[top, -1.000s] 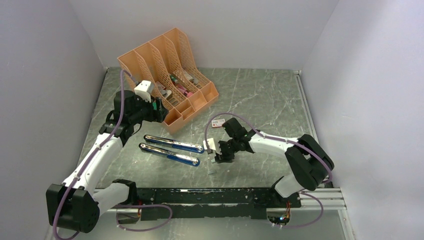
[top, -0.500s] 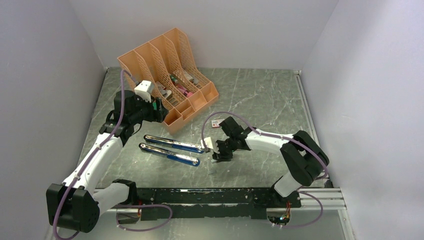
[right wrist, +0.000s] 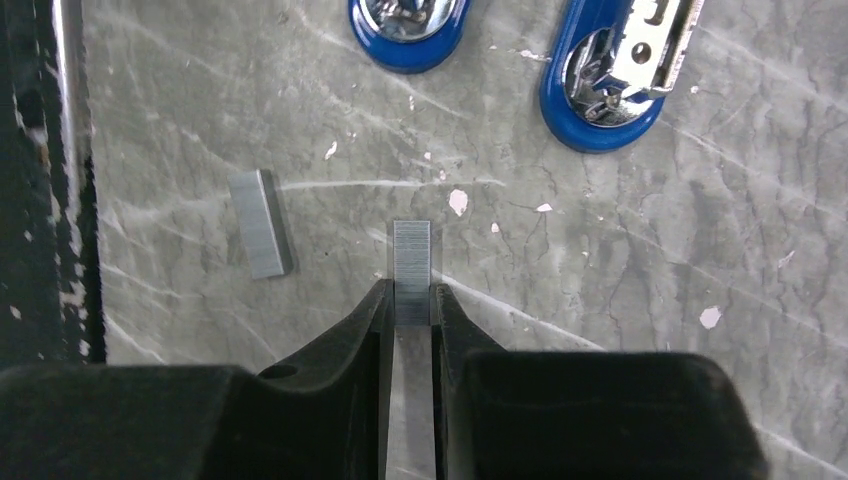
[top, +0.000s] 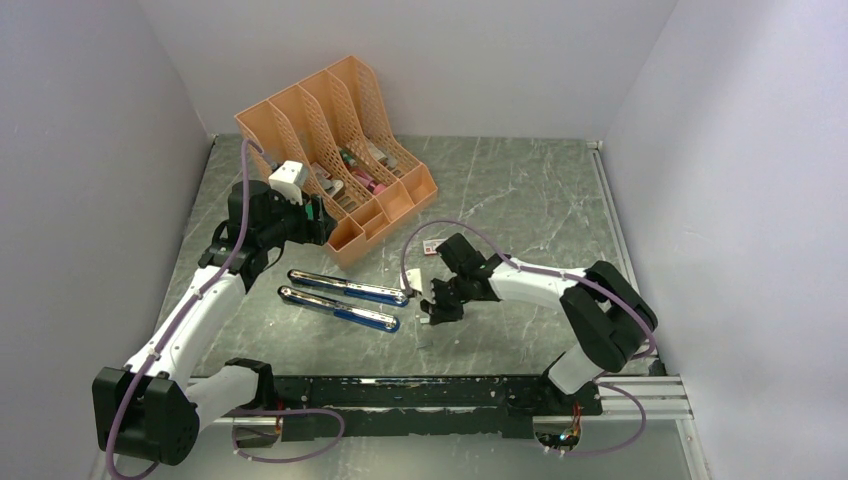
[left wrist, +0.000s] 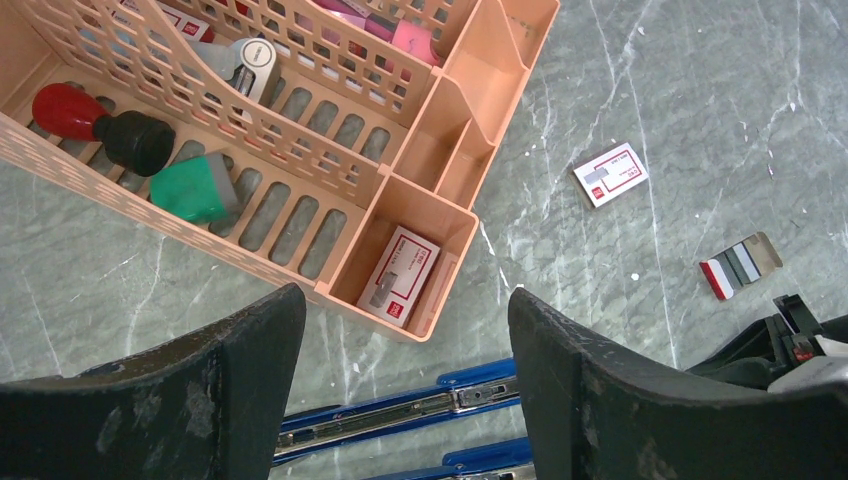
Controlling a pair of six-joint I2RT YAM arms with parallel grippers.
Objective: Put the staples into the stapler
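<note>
Pinching a strip of staples by its end, the right tool is almost closed around it, over the marble tabletop and near the blue stapler. A second staple strip lies flat just beside. The left tool hangs wide open and empty over the orange organizer.

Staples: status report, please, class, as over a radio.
Right gripper shut on staples. Left gripper open by the organiser. Spare strip lies beside; nothing between staples and stapler.
</note>
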